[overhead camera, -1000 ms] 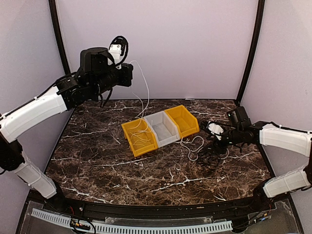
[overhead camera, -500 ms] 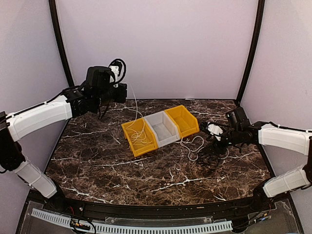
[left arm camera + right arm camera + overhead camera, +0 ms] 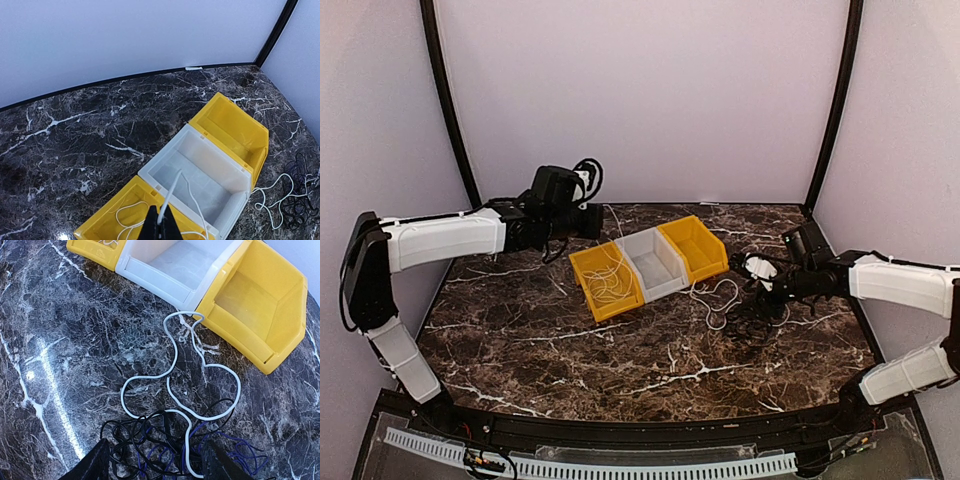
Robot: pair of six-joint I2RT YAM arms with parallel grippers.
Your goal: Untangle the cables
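Workspace with three open bins and two grippers, seen from above and from both wrists. The bins stand touching in one diagonal row on the marble table: one yellow bin at the left, one white bin in the middle, and a second yellow bin at the right.

The left gripper hangs over the left end of the row, its jaws pressed together on one white cable. The loops of this cable lie in the left yellow bin.

A second white length lies on the table just in front of the white bin and the right yellow bin. It forms several open loops and runs into a tangle. Whether the two white lengths are one cord cannot be told.

The tangle holds thin black cables and one blue-violet cord. The number of black cords in it cannot be counted.

The right gripper is low over the tangle, its two fingers spread wide with the black loops between them. They grip nothing.
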